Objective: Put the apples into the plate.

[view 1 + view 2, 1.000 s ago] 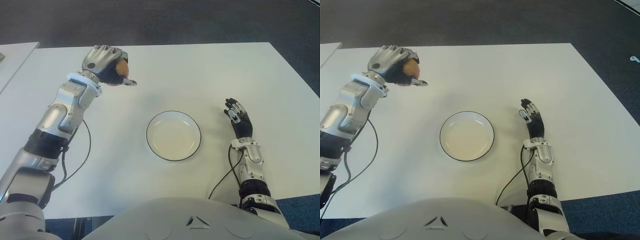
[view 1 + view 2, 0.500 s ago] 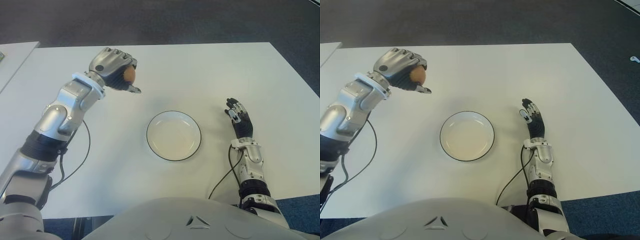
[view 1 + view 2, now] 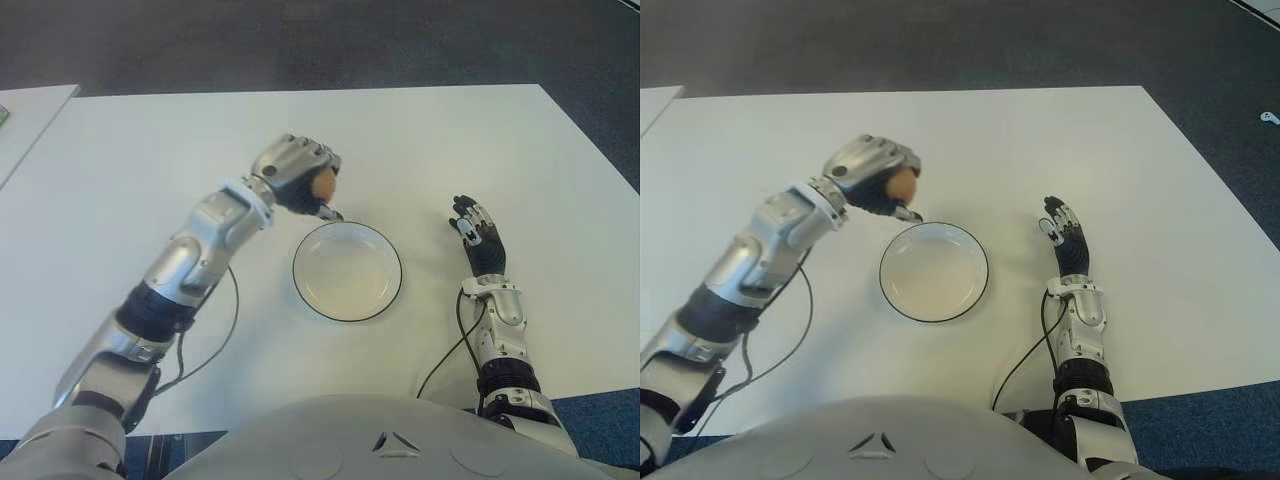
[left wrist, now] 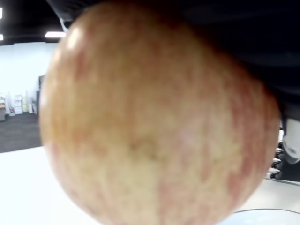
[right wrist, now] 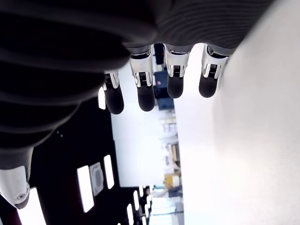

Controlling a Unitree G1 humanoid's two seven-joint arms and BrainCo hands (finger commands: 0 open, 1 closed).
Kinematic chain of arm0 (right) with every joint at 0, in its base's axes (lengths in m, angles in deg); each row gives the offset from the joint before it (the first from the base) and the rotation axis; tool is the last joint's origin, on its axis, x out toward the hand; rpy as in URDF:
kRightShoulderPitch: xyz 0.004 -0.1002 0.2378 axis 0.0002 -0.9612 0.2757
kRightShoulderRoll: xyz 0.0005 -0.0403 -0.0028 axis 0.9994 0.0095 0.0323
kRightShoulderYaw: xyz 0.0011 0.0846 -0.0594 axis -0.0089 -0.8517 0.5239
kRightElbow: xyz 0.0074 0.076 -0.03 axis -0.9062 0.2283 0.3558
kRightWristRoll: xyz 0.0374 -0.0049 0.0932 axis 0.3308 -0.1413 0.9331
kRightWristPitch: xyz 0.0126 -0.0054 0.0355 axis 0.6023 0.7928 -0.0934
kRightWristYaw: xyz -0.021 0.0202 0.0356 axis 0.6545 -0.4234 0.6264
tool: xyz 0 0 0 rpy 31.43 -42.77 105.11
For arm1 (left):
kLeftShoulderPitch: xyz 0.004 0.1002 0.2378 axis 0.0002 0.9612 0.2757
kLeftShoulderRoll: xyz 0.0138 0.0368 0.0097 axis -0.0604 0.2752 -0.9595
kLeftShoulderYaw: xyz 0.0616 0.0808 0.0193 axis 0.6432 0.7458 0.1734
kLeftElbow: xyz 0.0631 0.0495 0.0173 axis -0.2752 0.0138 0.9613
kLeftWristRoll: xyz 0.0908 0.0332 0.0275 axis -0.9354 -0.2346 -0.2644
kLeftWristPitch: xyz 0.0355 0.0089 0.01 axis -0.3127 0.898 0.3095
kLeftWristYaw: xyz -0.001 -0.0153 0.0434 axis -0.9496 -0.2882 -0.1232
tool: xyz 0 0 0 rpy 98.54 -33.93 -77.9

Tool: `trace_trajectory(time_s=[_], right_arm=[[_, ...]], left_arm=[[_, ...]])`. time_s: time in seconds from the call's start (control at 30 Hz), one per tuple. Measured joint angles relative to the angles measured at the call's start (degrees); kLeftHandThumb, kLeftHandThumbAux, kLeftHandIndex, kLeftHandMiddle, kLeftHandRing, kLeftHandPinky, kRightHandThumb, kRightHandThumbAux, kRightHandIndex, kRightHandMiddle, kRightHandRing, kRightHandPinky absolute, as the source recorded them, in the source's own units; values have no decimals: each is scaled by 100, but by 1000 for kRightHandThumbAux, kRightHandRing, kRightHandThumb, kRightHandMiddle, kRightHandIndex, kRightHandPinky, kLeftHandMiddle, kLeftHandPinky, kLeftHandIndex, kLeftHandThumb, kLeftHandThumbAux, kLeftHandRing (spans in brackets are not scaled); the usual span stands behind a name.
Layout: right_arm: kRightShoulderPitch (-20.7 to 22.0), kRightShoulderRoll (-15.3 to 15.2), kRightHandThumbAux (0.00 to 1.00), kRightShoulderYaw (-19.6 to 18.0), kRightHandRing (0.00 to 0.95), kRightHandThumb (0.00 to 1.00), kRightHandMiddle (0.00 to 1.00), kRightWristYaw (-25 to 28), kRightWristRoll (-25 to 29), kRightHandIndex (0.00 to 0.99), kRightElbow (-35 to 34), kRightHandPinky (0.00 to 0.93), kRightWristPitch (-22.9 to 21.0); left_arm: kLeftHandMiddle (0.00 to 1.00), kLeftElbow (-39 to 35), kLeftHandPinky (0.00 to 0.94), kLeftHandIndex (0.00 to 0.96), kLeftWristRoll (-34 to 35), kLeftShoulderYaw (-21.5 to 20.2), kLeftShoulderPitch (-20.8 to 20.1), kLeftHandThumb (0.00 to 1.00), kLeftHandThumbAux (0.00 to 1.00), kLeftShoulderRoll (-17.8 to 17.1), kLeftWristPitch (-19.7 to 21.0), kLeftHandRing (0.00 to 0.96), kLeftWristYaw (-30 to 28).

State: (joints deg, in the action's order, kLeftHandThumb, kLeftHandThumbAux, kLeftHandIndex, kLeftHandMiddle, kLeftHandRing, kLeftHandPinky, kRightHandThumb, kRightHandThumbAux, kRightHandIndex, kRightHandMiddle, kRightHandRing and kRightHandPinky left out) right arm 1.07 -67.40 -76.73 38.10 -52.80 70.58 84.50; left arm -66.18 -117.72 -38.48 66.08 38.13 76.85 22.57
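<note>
Now left hand [image 3: 296, 176] curled tight around apple [image 3: 322, 187], just short of plate [image 3: 347, 271] near rim. Risk: early release, apple lands on table [image 3: 420, 140], rolls off. Right hand [image 3: 477, 235] idle beyond plate, fingers extended, empty.

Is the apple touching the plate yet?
Apart. Both eye views show the apple gripped in the left hand, beyond the plate's far-left rim; the dish is empty.

Office-like indoor test space. A large white table [image 3: 420, 130] stands on dark grey carpet [image 3: 320, 45]; beyond the table, the wrist views show ceiling light panels [image 5: 85, 187], white walls and shelving along a far wall.
</note>
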Motion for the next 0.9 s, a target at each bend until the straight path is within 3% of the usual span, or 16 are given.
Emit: trace_trajectory(time_s=[0.2, 0.57, 0.9], right_arm=[[8, 0, 532, 10, 81, 314, 161, 25, -4, 167, -1, 47, 1], [-10, -2, 526, 13, 64, 303, 147, 38, -5, 162, -12, 26, 6], [-37, 9, 539, 21, 61, 322, 145, 35, -3, 160, -74, 28, 5]], left_arm=[[846, 125, 811, 444, -23, 259, 218, 758, 693, 365, -223, 835, 143], [833, 268, 807, 444, -321, 437, 220, 755, 693, 560, -335, 823, 199], [820, 749, 764, 444, -474, 804, 468, 750, 695, 974, -367, 813, 634]])
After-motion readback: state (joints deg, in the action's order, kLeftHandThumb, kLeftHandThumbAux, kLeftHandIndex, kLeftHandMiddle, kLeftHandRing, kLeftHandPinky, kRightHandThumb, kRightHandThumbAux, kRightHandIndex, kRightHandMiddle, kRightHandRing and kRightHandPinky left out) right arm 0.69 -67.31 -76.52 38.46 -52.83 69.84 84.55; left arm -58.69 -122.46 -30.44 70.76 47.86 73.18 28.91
